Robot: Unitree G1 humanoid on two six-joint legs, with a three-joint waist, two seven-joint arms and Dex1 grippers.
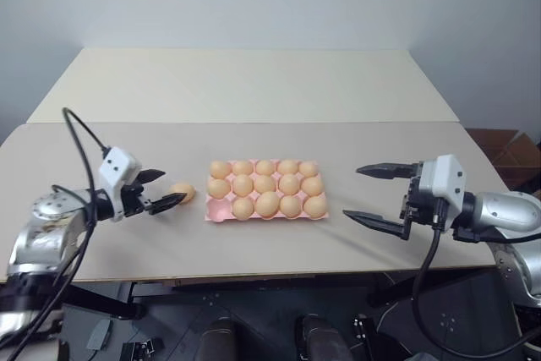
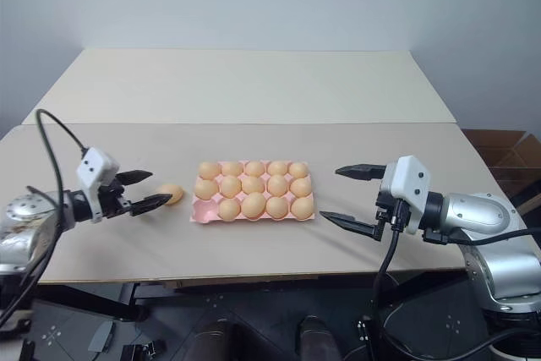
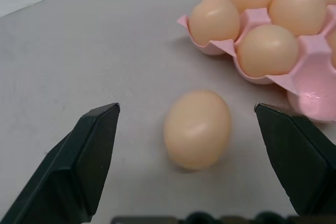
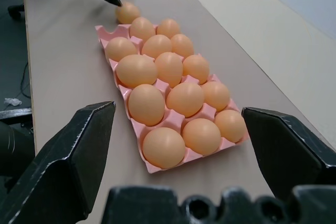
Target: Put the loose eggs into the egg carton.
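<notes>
While near: left claw (image 1: 161, 189) — wide open, holding nothing
Where: loose egg (image 1: 183, 193) lies between its fingers
Farther: right claw (image 1: 378, 195) — open too

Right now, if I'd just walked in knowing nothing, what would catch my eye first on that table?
Probably the pink egg carton at the middle of the table, nearly full of tan eggs, with one cup empty at its near-left corner. Next, the lone loose egg lying just left of it, with the left gripper open around it. The right gripper hangs open on the carton's other side.
</notes>
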